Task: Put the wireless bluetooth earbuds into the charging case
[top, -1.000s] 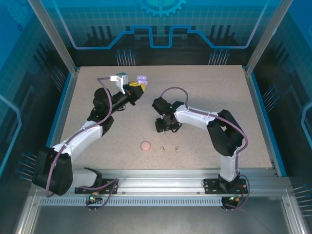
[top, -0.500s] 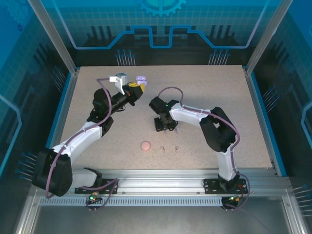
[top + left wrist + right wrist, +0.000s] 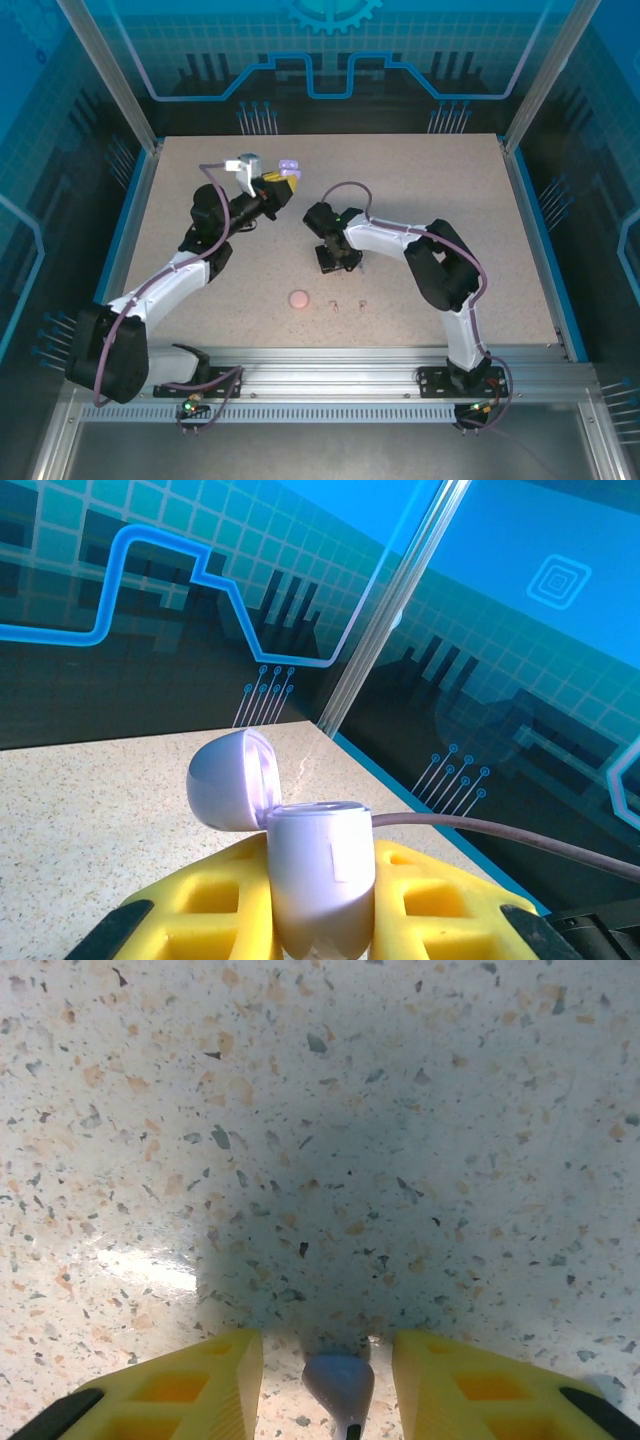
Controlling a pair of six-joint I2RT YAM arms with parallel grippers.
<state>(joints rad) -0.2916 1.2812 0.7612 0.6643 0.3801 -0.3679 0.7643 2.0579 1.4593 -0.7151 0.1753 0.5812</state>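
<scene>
My left gripper [image 3: 276,181] hangs above the back of the table, shut on a lavender charging case [image 3: 290,165]. In the left wrist view the case body [image 3: 320,870] stands upright between the yellow fingers [image 3: 205,905] with its lid [image 3: 230,778] flipped open to the left. My right gripper [image 3: 338,262] points down at the tabletop near the middle. Its yellow fingers [image 3: 200,1385] stand apart on either side of a lavender earbud [image 3: 340,1380] lying on the table, with a gap on each side.
A round pink case [image 3: 298,299] lies shut near the front of the speckled table [image 3: 450,200]. Two tiny pale earbuds [image 3: 333,303] [image 3: 361,302] lie just right of it. Blue walls and metal posts ring the table.
The right gripper has shifted slightly left and its fingers have drawn closer together around the earbud. The left arm holds still with the case.
</scene>
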